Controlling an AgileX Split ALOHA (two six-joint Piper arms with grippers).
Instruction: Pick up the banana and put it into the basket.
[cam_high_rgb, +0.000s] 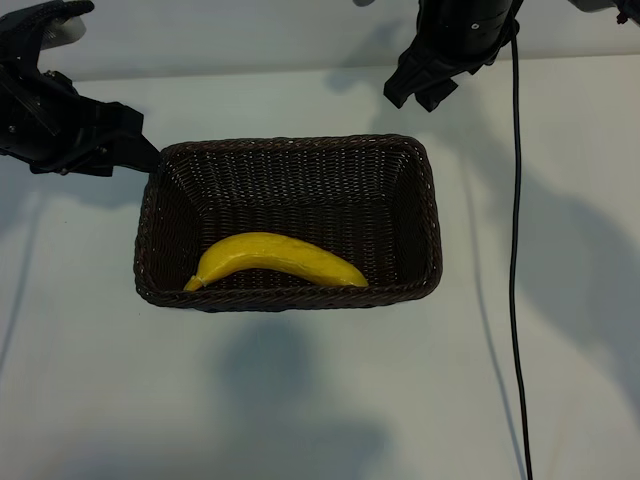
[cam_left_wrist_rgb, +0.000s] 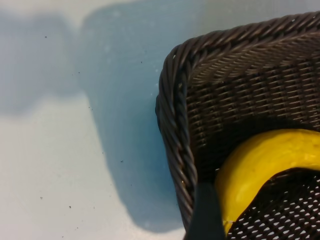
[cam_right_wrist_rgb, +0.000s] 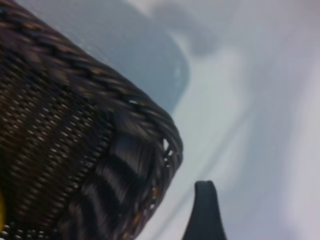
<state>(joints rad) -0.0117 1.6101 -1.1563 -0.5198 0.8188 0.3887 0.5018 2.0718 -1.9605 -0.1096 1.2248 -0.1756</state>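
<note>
The yellow banana (cam_high_rgb: 275, 258) lies inside the dark brown woven basket (cam_high_rgb: 300, 143), along its near wall, with the stem end toward the left. No gripper touches it. My left gripper (cam_high_rgb: 132, 148) hangs just outside the basket's far left corner, open and holding nothing. In the left wrist view one dark finger (cam_left_wrist_rgb: 205, 215) stands over the braided rim of the basket (cam_left_wrist_rgb: 172, 130), beside the banana (cam_left_wrist_rgb: 260, 160). My right gripper (cam_high_rgb: 415, 98) is raised behind the far right corner, open and empty. In the right wrist view its finger (cam_right_wrist_rgb: 205, 210) shows beside the basket (cam_right_wrist_rgb: 100, 100).
A black cable (cam_high_rgb: 515, 250) hangs from the right arm and runs down across the white table (cam_high_rgb: 300, 400) to the right of the basket. Arm shadows fall on the table around the basket.
</note>
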